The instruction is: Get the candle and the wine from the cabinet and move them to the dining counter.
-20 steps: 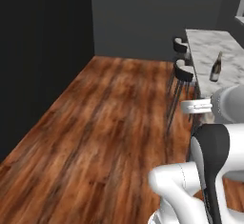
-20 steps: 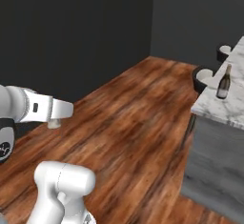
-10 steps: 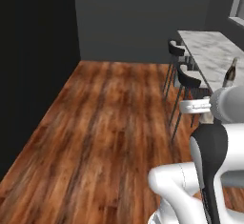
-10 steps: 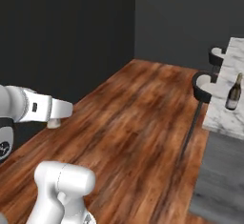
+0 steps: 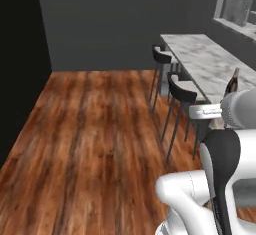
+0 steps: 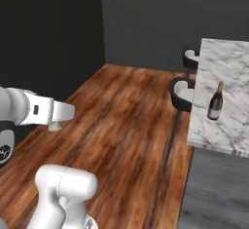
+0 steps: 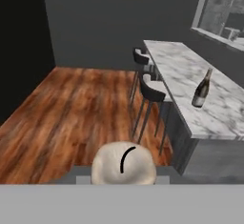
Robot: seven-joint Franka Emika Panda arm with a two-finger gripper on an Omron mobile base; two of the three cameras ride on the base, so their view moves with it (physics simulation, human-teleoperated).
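My gripper (image 7: 123, 179) is shut on the candle (image 7: 124, 163), a short beige cylinder with a black wick that sits low in the hand view. From the right base view the gripper (image 6: 57, 121) hangs over the wood floor, left of the dining counter (image 6: 228, 72). The wine (image 7: 201, 89) stands upright on that white marble dining counter (image 7: 176, 70), well ahead of the gripper and to its right. The wine (image 5: 231, 83) also peeks out above my arm on the dining counter (image 5: 200, 64), and it shows upright as the wine (image 6: 215, 101). The cabinet is out of view.
Two black bar stools (image 5: 181, 91) (image 5: 162, 59) stand along the counter's near side, also seen as stools (image 7: 152, 89) (image 6: 182, 94). Dark grey walls close the room behind and on the left. A window (image 7: 224, 8) sits above the counter's far end. Wood floor (image 5: 90, 129) lies open.
The whole picture has shifted, so the base has moved: counter, stools and wine now sit nearer and more central. The gripper still holds the candle the same way.
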